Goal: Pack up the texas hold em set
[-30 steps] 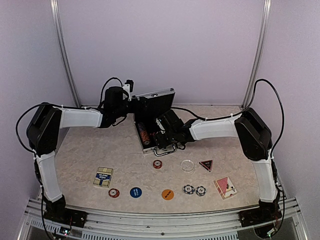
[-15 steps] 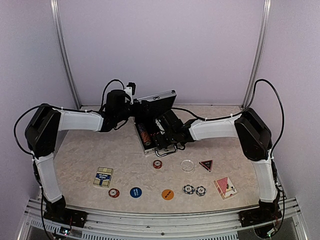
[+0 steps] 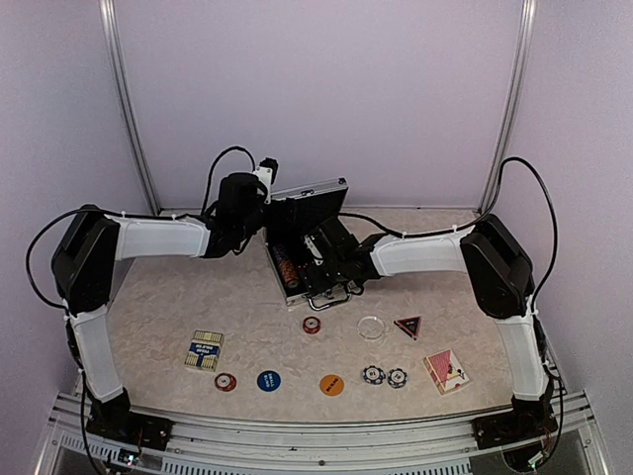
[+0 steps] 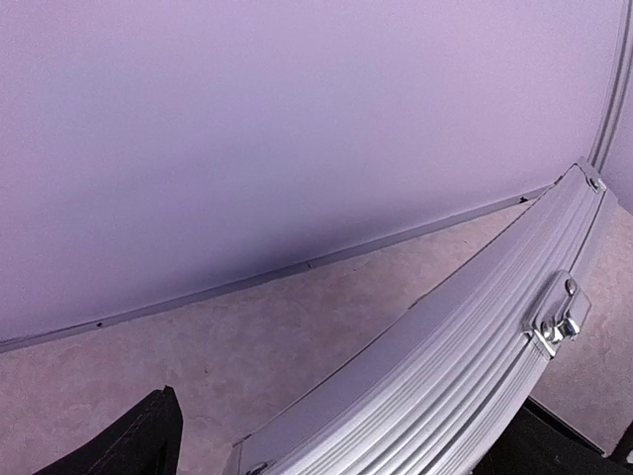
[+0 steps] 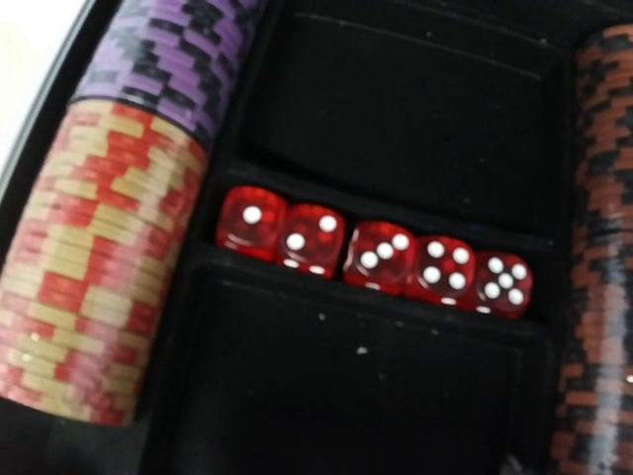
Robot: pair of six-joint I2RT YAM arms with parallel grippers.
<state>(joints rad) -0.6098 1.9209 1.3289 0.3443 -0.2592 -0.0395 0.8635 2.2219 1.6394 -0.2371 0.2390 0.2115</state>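
Observation:
The silver briefcase (image 3: 289, 279) lies open at mid-table, its lid (image 3: 309, 206) standing up. My left gripper (image 3: 261, 201) is at the lid's upper left corner. In the left wrist view the lid's ribbed edge (image 4: 465, 356) and a latch (image 4: 558, 317) run between my wide-apart dark fingers (image 4: 134, 445). My right gripper (image 3: 318, 265) hangs low over the case's black lining. Its camera sees red dice (image 5: 376, 255) and rows of striped chips (image 5: 89, 257), but not its own fingertips.
Loose on the table in front of the case lie a blue card deck (image 3: 205, 349), a red card deck (image 3: 445, 369), a blue disc (image 3: 268, 380), an orange disc (image 3: 331, 384), a clear disc (image 3: 371, 327), a dark triangle (image 3: 406, 325) and several chips (image 3: 373, 374).
My left gripper has turned almost in place at the lid's left edge. The right arm has hardly moved.

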